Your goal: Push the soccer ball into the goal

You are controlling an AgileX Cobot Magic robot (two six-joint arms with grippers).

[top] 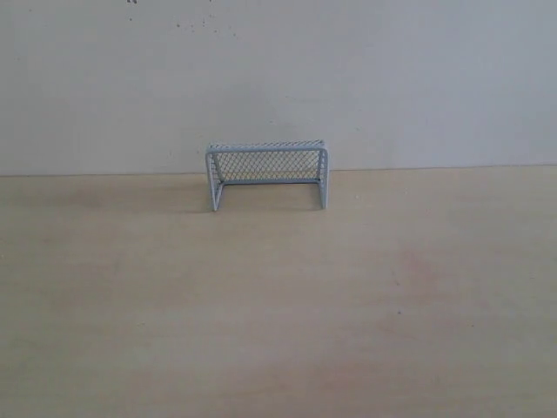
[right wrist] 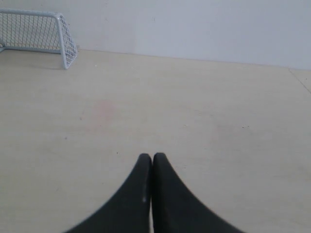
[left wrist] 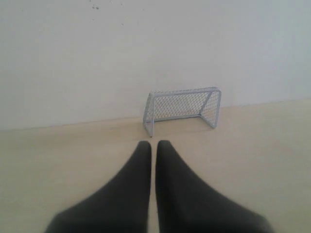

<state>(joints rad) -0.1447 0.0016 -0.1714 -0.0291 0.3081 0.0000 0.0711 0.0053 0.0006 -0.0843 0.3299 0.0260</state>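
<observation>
The pale blue-grey goal (top: 268,174) with mesh netting stands at the far edge of the wooden table, against the white wall, its mouth facing the near side. It also shows in the left wrist view as the goal (left wrist: 182,110) and, partly cut off, in the right wrist view as the goal (right wrist: 39,34). The soccer ball is out of view in every frame. My left gripper (left wrist: 153,143) is shut with nothing between its dark fingers, well back from the goal. My right gripper (right wrist: 151,156) is shut and empty, well back from the goal. Neither gripper shows in the exterior view.
A pale wooden table (top: 278,296) runs up to a white wall (top: 278,78). A faint pinkish stain (top: 409,261) marks the wood right of centre.
</observation>
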